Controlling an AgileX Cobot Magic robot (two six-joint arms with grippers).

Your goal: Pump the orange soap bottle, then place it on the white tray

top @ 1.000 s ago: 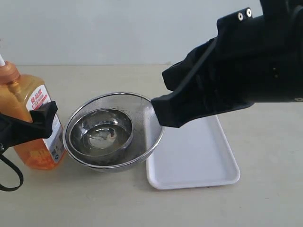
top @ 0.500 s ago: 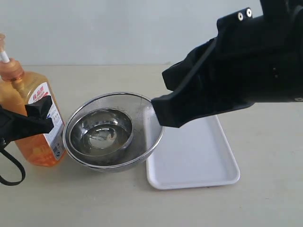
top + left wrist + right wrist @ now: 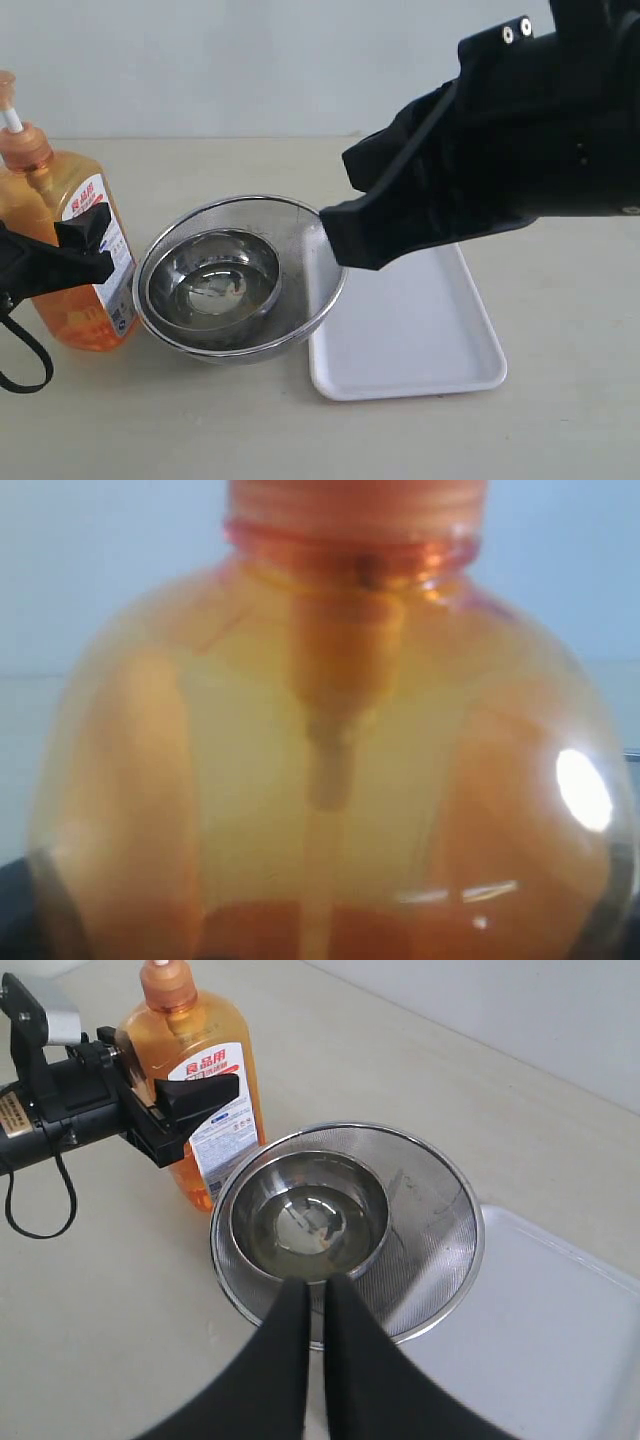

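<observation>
- Standing upright toward the left edge of the surface (image 3: 200,430), the orange soap bottle (image 3: 60,190) has its base down on the surface and is well apart from the white tray (image 3: 420,340).
- Its orange pump head sits on a white stem at the top, and a white-and-red label faces the middle of the surface.
- The left gripper (image 3: 82,240) reaches in from the left edge, and its fingers (image 3: 195,1095) are closed around the bottle's body, one black finger lying across the label.
- In the left wrist view the bottle's orange shoulder fills almost the whole picture, with the pump tube showing through the plastic.
- A black cable (image 3: 30,370) loops down from the left arm onto the surface near the bottle's base.
- A round wire-mesh strainer (image 3: 300,300) sits just beside the bottle, toward the middle of the surface, and a smaller steel bowl (image 3: 170,290) rests inside it.
- The tray lies flat on the far side of the strainer from the bottle, toward the right edge; the strainer's rim overlaps or touches the tray's near long side, which of the two I cannot tell.
- The right gripper (image 3: 315,1285) hangs in the air above the strainer's rim, its two fingers pressed together and holding nothing.
- The right arm's black body hides the tray's far end in the exterior view.
</observation>
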